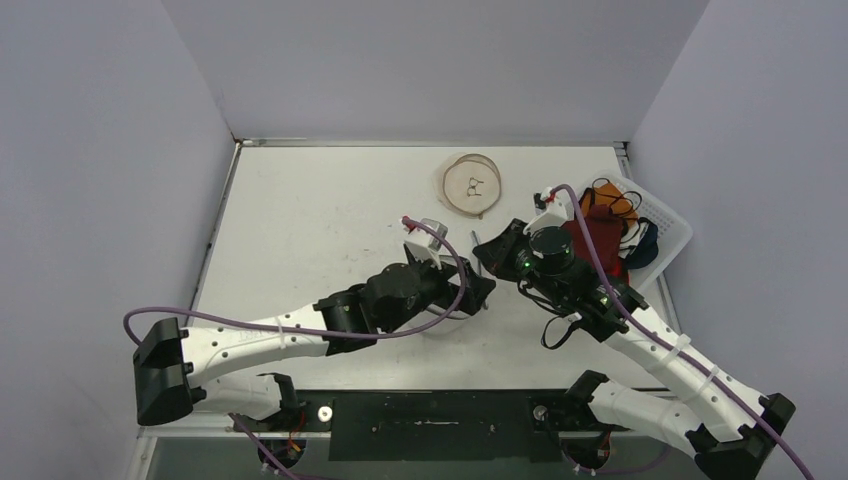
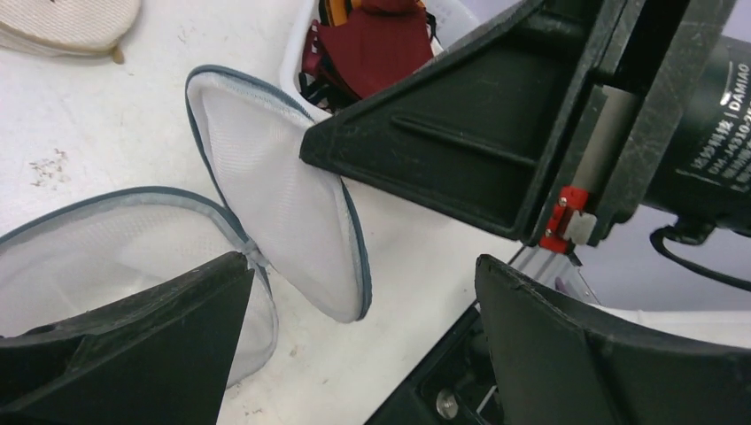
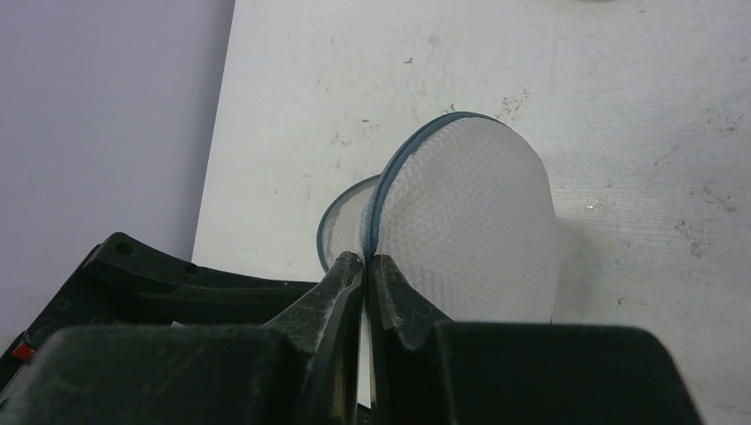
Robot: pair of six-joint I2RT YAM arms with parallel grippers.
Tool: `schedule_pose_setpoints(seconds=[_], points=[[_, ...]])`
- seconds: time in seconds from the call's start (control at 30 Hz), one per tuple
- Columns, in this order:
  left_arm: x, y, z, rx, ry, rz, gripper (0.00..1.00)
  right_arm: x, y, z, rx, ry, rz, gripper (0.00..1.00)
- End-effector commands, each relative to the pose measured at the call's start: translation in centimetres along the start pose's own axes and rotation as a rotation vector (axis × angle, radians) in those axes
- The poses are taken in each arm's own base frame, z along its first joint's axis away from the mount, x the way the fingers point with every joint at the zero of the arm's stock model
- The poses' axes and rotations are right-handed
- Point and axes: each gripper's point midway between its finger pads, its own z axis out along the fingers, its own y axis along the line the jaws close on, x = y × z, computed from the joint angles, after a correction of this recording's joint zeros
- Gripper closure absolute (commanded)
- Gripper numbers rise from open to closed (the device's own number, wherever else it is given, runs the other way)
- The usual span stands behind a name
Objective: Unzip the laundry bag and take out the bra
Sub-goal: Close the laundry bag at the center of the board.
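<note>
This is a robotics lab test cell rather than a home. A scuffed white table (image 1: 320,220) is boxed in on three sides by bare pale-lilac walls (image 1: 430,60). Two robot arms, the left arm (image 1: 260,340) and the right arm (image 1: 670,365), are bolted to a black mounting plate (image 1: 440,425) at its near edge and trail exposed purple cables (image 1: 150,309). The only domestic items look like props: a mesh laundry bag (image 2: 274,221), a white bra and a white plastic basket (image 1: 665,220) of garments.

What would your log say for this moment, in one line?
left gripper open at white bra | right gripper shut on its blue-grey rim | bag unzipped, bra out
</note>
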Motion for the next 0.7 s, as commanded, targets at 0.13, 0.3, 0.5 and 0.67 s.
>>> schedule_pose_setpoints(seconds=[0.13,0.3,0.5,0.67], points=[[-2.7,0.5,1.6,-0.119,-0.111,0.050,0.04,-0.5,2.0,-0.1,-0.080,-0.022,0.077,0.95],[-2.1,0.7,2.2,-0.127,-0.101,0.064,0.27,-0.3,2.5,0.0,-0.105,-0.007,0.097,0.95],[-1.6,0.8,2.6,-0.133,-0.093,0.068,0.58,-0.3,3.0,0.0,-0.122,-0.003,0.105,0.95],[-1.5,1.1,2.5,-0.136,-0.097,0.064,0.82,-0.2,3.0,-0.1,-0.124,0.000,0.100,0.93]])
